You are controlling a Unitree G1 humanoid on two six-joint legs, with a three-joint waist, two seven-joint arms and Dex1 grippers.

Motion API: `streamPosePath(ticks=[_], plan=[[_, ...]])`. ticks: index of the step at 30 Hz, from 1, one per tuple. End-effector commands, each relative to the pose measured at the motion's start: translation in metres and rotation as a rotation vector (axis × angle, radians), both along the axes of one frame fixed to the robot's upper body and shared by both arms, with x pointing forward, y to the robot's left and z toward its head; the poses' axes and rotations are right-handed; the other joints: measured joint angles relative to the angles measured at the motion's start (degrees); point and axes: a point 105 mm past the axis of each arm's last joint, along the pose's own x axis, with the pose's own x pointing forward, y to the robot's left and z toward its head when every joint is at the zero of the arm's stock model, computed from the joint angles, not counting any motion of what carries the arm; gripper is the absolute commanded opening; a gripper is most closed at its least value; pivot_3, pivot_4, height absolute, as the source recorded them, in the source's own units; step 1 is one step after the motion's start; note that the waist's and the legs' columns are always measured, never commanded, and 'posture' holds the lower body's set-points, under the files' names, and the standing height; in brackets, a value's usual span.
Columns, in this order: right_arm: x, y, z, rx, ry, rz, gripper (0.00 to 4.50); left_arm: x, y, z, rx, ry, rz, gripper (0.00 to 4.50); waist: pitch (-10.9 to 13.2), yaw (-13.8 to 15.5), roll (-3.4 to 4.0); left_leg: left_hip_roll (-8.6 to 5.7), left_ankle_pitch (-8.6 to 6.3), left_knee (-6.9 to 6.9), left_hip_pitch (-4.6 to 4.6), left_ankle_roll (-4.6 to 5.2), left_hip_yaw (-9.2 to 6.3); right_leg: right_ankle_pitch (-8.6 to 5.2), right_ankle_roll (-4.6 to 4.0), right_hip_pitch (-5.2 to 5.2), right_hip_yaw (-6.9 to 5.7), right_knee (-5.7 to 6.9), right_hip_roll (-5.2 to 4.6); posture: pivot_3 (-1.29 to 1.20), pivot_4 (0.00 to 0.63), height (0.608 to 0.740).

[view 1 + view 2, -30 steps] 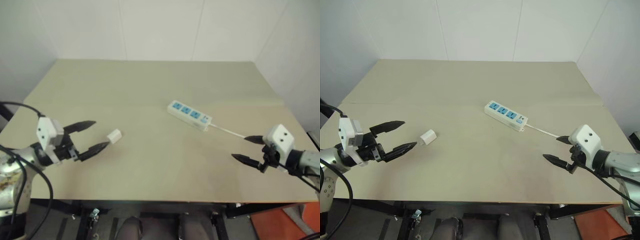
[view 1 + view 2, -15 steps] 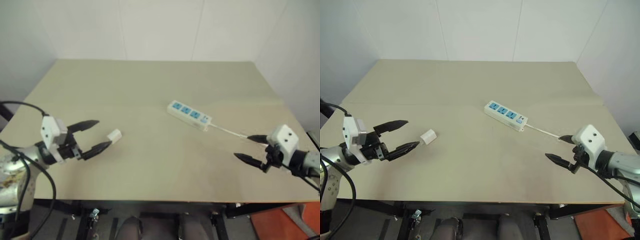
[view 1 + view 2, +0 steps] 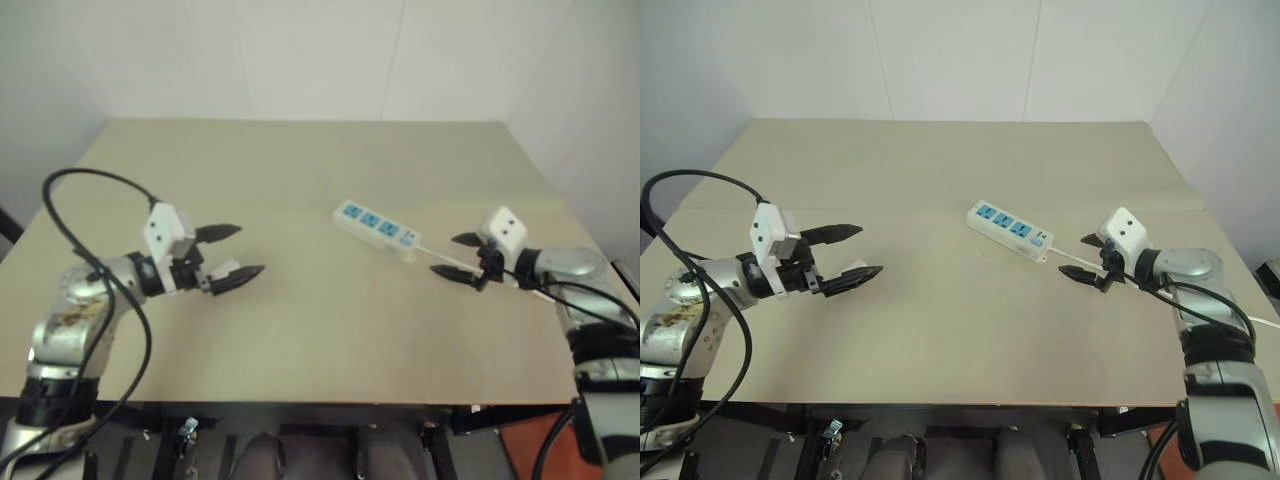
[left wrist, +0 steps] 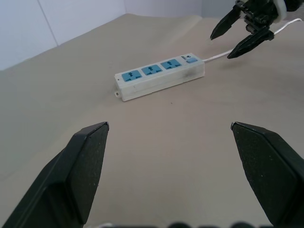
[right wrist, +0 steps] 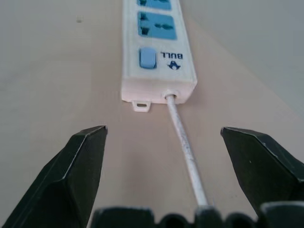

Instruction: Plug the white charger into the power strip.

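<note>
Standing by the table (image 3: 300, 160): both arms are out over it and nothing is gripped yet.

L side, lower left of the head view: left gripper (image 3: 870, 250) is held well above the table and roughly level, fingers spread wide and empty. The white charger (image 3: 852, 270) lies on the table below that fork. It doesn't touch the finger. My read: jaws are too high above the block so a plain close wouldn't catch it w/o more reaching.

The power strip (image 3: 378, 228) lies slantwise at centre-right, sockets up, switch end toward the lower right, with the cord (image 5: 183, 142) trailing off to the right edge. The L wrist view looks straight along the open fingers at the strip, so the arm seems already aimed for the carry.

R side: right gripper (image 3: 447, 255) is also wide open, holding nothing, nosed down just past the strip's switch end. The cord runs between its fingers; no contact w/ the strip that I can see. Prob. it's there to pin or brace the strip, as a light bar like that would likely skid when a plug is pushed in.

Task-wise: early. Charger not picked up, all three sockets free.
</note>
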Motion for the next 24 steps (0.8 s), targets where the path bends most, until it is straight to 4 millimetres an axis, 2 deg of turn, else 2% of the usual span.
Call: streamPosePath(ticks=[1,8,9,12,22,24], plan=[[0.012,-0.003,-0.001,-0.007,0.012,-0.036,4.49,0.001,-0.011,0.011,0.015,-0.068,-0.034,4.50,0.00,-0.29,0.00,0.00,0.00,0.00,0.00,0.00,-0.01,0.00,0.00,0.01,0.00,0.01,0.00,0.00,0.150,0.740],[0.019,0.004,-0.016,0.004,0.086,-0.051,4.49,0.008,-0.029,0.009,0.025,-0.081,-0.050,4.50,0.00,-0.60,0.00,-0.03,0.00,0.00,-0.03,0.00,-0.03,0.02,0.00,0.01,0.00,0.01,-0.03,0.00,0.150,0.740],[0.018,0.005,-0.018,0.017,0.101,-0.048,4.32,0.009,-0.029,0.006,0.029,-0.071,-0.039,4.50,0.00,-0.69,0.00,-0.03,0.00,0.00,-0.02,0.00,-0.04,0.02,0.00,0.01,0.00,0.02,-0.03,0.00,0.150,0.740],[0.019,0.008,-0.022,0.028,0.136,-0.058,3.58,0.010,-0.027,-0.002,0.029,-0.045,-0.020,4.50,0.00,-0.86,0.00,-0.03,0.00,0.00,0.04,0.00,-0.03,0.05,0.00,0.02,0.03,0.05,-0.02,0.00,0.150,0.740],[0.021,0.010,-0.019,0.014,0.118,-0.050,0.17,0.008,-0.033,-0.001,-0.001,-0.074,-0.025,4.50,0.00,-0.80,0.00,-0.03,0.00,0.00,0.07,0.00,-0.03,0.05,0.00,0.03,0.06,0.08,0.00,0.00,0.150,0.740],[0.021,0.012,-0.018,0.008,0.111,-0.036,0.01,0.008,-0.034,0.003,-0.029,-0.079,-0.031,4.50,0.00,-0.80,0.00,-0.03,0.00,0.00,0.06,-0.01,-0.03,0.05,0.00,0.03,0.06,0.07,-0.01,0.00,0.150,0.740]])
